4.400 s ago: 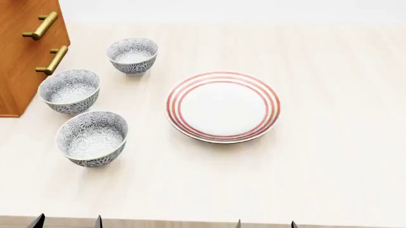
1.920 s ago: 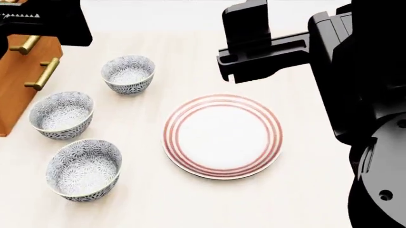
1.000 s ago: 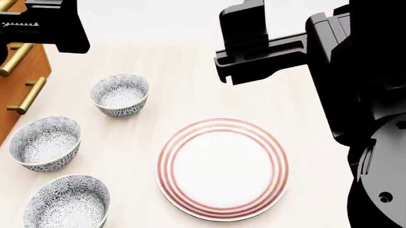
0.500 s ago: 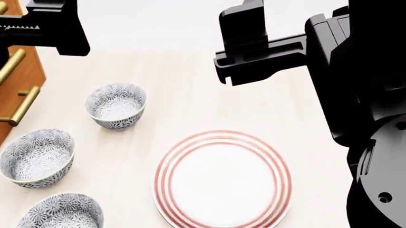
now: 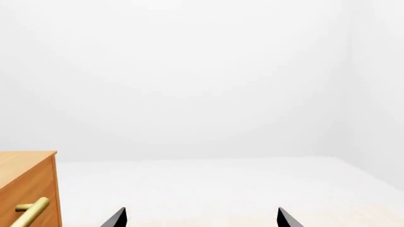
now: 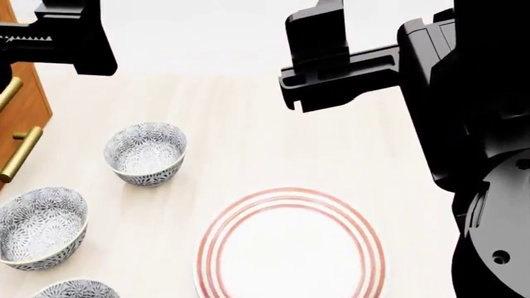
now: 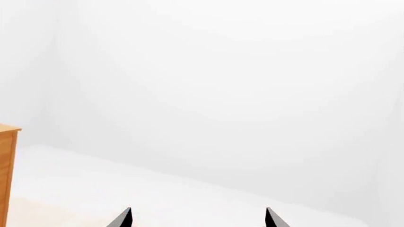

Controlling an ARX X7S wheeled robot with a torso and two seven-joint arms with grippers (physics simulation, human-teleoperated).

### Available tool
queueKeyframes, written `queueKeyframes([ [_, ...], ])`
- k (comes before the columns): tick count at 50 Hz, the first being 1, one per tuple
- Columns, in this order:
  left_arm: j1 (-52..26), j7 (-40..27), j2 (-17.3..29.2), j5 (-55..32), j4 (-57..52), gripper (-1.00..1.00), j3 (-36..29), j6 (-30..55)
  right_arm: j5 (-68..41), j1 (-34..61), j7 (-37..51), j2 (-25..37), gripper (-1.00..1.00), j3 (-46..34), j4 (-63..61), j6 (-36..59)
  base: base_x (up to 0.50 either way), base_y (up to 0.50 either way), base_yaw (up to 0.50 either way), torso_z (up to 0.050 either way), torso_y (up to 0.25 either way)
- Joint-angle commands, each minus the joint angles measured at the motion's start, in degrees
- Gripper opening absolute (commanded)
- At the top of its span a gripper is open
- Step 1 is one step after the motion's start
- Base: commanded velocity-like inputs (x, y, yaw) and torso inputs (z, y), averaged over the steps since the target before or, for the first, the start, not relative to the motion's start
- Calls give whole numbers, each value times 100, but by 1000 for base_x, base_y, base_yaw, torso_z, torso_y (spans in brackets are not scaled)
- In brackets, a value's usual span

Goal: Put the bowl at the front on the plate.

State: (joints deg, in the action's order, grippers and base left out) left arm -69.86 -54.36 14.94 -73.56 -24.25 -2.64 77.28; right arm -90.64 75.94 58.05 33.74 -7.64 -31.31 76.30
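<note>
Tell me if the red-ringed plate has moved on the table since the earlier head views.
No. The large white red-ringed plate sits lower in view, but the rearmost grey-blue flowered bowl and wooden cabinet dropped likewise: the camera moved.

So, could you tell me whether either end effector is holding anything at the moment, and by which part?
Nothing is held: the left end effector and right end effector are both open and empty.

Both arms raised high. Left gripper [image 5: 200, 218] and right gripper [image 7: 197, 218] each show two dark fingertips spread wide apart, nothing between them. Right arm [image 6: 463, 124] bulky, filling head view's right side.
</note>
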Motion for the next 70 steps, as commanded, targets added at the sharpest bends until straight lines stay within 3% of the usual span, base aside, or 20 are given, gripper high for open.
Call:
queueKeyframes([
  [1, 40, -192, -1, -258, 107, 100, 66, 21, 105, -13, -79, 31, 100, -14, -72, -106, 0, 0, 0, 0, 0],
  [8, 108, -499, -20, -562, 236, 100, 155, 111, 149, -20, -149, 51, 100, -40, -111, -138, 0, 0, 0, 0, 0],
  [20, 438, -1889, -108, -2029, 809, 100, 119, 470, 139, -64, -176, 110, 100, -51, -156, -209, 0, 0, 0, 0, 0],
  [28, 594, -2180, -50, -2314, 931, 100, -55, 445, 109, -74, -150, 143, 100, -72, -175, -240, 0, 0, 0, 0, 0],
  [43, 1045, -2248, 53, -2391, 878, 100, -357, 386, 192, -140, -242, 187, 100, -106, -187, -331, 0, 0, 0, 0, 0],
  [70, 2170, -1608, 343, -1590, 668, 100, -744, 134, 258, -272, -307, 243, 100, -182, -221, -468, 0, 0, 0, 0, 0],
])
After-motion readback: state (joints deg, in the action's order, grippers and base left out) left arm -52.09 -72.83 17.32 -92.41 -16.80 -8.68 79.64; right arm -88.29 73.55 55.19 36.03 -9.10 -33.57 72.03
